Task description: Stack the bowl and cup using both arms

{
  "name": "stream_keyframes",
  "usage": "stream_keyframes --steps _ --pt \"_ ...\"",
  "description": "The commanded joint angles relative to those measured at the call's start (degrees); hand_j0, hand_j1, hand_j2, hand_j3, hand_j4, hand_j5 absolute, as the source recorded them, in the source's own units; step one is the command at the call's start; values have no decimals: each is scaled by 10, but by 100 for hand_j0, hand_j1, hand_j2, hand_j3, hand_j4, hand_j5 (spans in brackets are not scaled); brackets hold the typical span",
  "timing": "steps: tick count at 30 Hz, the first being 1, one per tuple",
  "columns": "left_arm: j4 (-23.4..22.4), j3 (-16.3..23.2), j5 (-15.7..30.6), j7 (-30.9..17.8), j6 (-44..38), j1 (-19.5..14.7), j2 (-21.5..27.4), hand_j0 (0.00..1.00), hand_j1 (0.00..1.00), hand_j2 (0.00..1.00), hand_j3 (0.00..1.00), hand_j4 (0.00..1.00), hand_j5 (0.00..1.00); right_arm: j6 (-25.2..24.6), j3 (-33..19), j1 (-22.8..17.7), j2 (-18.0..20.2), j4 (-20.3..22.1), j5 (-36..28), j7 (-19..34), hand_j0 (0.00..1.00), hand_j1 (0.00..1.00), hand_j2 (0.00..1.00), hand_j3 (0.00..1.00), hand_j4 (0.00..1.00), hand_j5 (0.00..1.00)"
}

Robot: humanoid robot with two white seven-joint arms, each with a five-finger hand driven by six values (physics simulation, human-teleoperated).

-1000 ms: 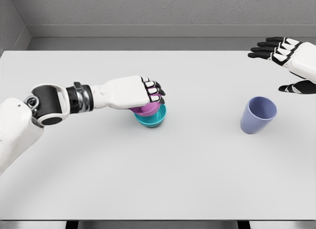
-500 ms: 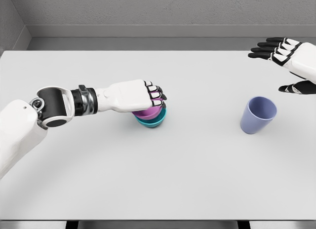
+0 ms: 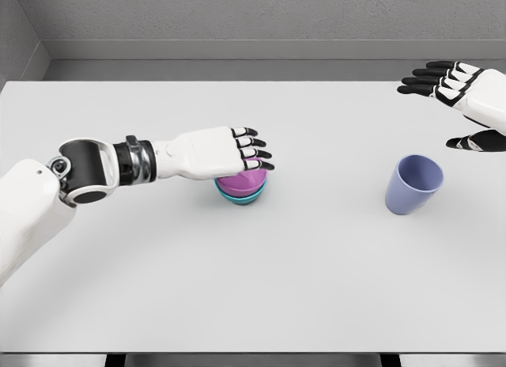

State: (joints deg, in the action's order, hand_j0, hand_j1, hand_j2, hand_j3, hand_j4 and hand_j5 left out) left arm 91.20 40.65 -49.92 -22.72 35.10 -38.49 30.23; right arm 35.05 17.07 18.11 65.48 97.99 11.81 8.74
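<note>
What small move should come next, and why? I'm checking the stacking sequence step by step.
Probably lift the left robot hand up and away: the pink bowl already sits nested in the teal bowl, and its fingers look extended rather than gripping. The right robot hand hovers open beyond the purple cup, which is untouched.

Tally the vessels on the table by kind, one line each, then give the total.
Bowls: 2, a pink bowl nested in a teal bowl
Cups: 1, a lavender cup, standing apart at the right
Total: 3
</note>
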Motion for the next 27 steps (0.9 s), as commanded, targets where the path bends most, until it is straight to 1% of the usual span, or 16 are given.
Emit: stream_keyframes --steps 1,5,9,11,12,13,14,15,16,18,19,22,23,24,25,27 --pt "1 -1 23 1 -1 -1 10 100 100 100 100 100 100 -1 0 0 0 0 -4 0 100 100 100 100 100 100" --pt "5 -6 58 1 -1 -4 43 100 100 100 100 100 100 -1 -2 0 1 1 -4 0 100 100 100 100 100 100" --pt "9 -11 70 1 -1 -4 91 100 100 100 100 100 100 -1 -5 -3 1 2 -4 0 100 100 100 100 100 100" --pt "7 -25 102 1 -1 -4 120 100 100 100 100 100 100 -1 -4 -4 2 1 -4 0 100 100 100 100 100 100" --pt "6 -30 132 3 -1 -3 148 100 100 100 100 100 100 -1 -6 -4 2 4 -4 0 100 100 100 100 100 100" --pt "2 -42 176 1 -1 3 169 100 100 100 100 100 100 -1 -5 -4 2 3 -4 0 100 100 100 100 100 100" --pt "1 -44 201 0 -1 4 185 100 100 100 100 100 100 -1 -6 -5 3 2 -4 5 100 100 100 100 100 100" --pt "1 -44 215 0 -1 5 191 100 100 100 100 100 100 -1 -6 -5 8 1 -4 57 100 100 100 100 100 100" --pt "1 -45 223 0 -1 5 200 100 100 100 100 100 100 -1 -24 -5 6 1 -4 146 100 100 100 100 100 100" --pt "1 -46 233 0 -1 5 216 100 100 100 100 100 100 -1 -51 -3 5 1 -5 263 100 100 100 100 100 100" --pt "0 -46 232 0 -1 6 223 100 100 100 100 100 100 -1 -59 -2 6 1 -6 263 100 100 100 100 100 100" --pt "-9 -46 234 3 -1 19 235 100 100 100 100 100 100 -1 -59 4 11 -3 -8 263 100 100 100 100 100 100" --pt "-15 -47 236 4 -1 19 248 100 100 100 100 100 100 -1 -59 4 11 -2 -10 263 100 100 100 100 100 100" --pt "-29 -47 250 4 -1 18 251 100 100 100 100 100 100 -1 -59 3 8 -7 -10 263 100 100 100 100 100 100" --pt "-35 -49 257 5 -1 18 261 100 100 100 100 100 100 -1 -51 1 2 -25 -10 263 100 100 100 100 100 100" --pt "-38 -49 258 4 -1 18 264 100 100 100 100 100 100 -1 -30 4 1 -30 -10 263 100 100 100 100 100 100"
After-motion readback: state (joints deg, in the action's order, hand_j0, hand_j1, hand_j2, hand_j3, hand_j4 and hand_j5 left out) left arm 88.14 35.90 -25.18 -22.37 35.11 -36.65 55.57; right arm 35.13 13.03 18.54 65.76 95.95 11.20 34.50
